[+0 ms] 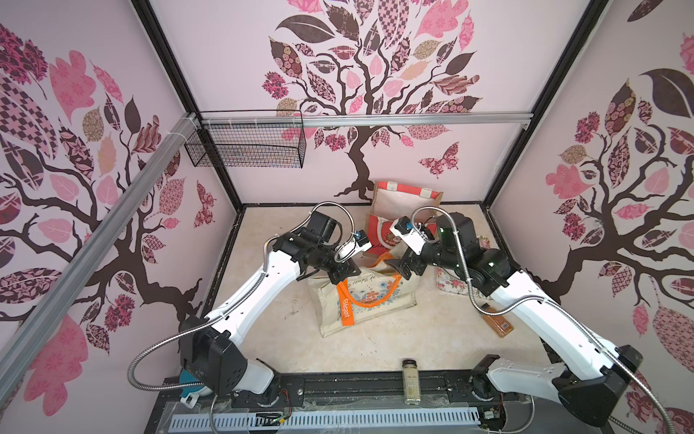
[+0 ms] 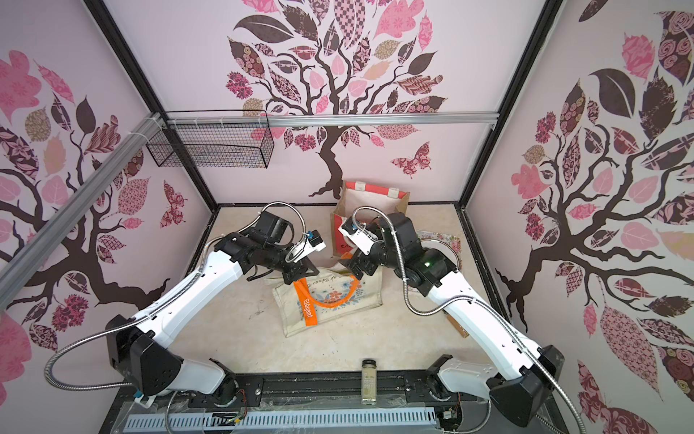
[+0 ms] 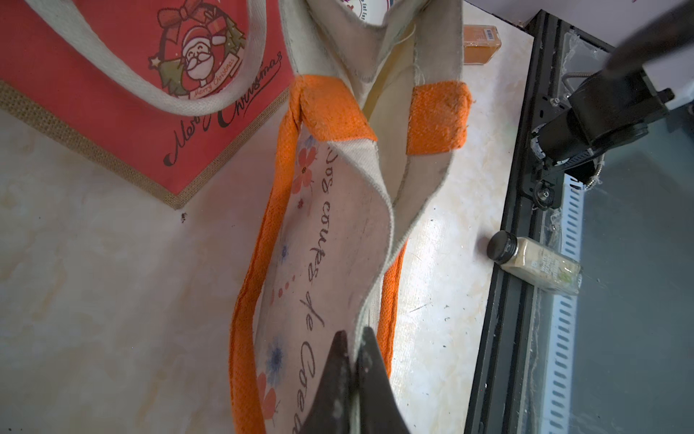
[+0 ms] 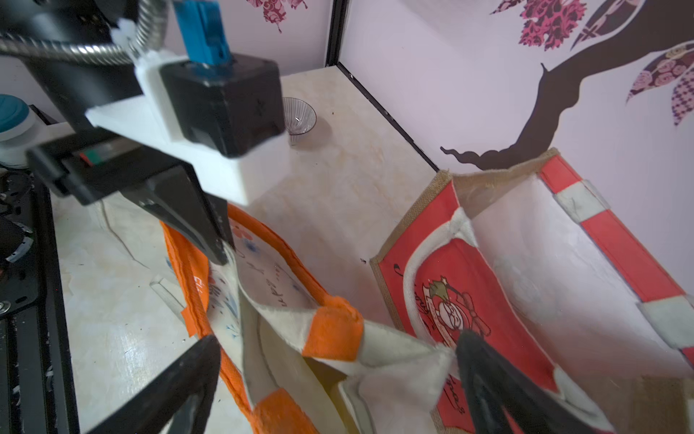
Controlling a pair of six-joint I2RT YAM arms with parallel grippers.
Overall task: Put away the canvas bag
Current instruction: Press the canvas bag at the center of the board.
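The cream canvas bag (image 1: 370,306) (image 2: 334,302) with orange handles stands on the table, its mouth facing up. My left gripper (image 1: 340,280) (image 3: 355,338) is shut on one side of the bag's top rim (image 3: 375,240), with the cloth pinched between its fingertips. My right gripper (image 1: 400,268) (image 4: 337,336) is open at the mouth's other end; its two fingers stand wide apart on either side of the folded rim corner (image 4: 405,360) without pressing it. The bag's mouth gapes a little between the two grippers.
A red Christmas bag (image 1: 398,210) (image 4: 525,263) stands open just behind. A black wire basket (image 1: 248,146) hangs on the back rail at left. A spice jar (image 1: 411,381), an orange packet (image 1: 497,323), a floral cloth (image 1: 450,282) and a glass bowl (image 4: 299,118) sit around.
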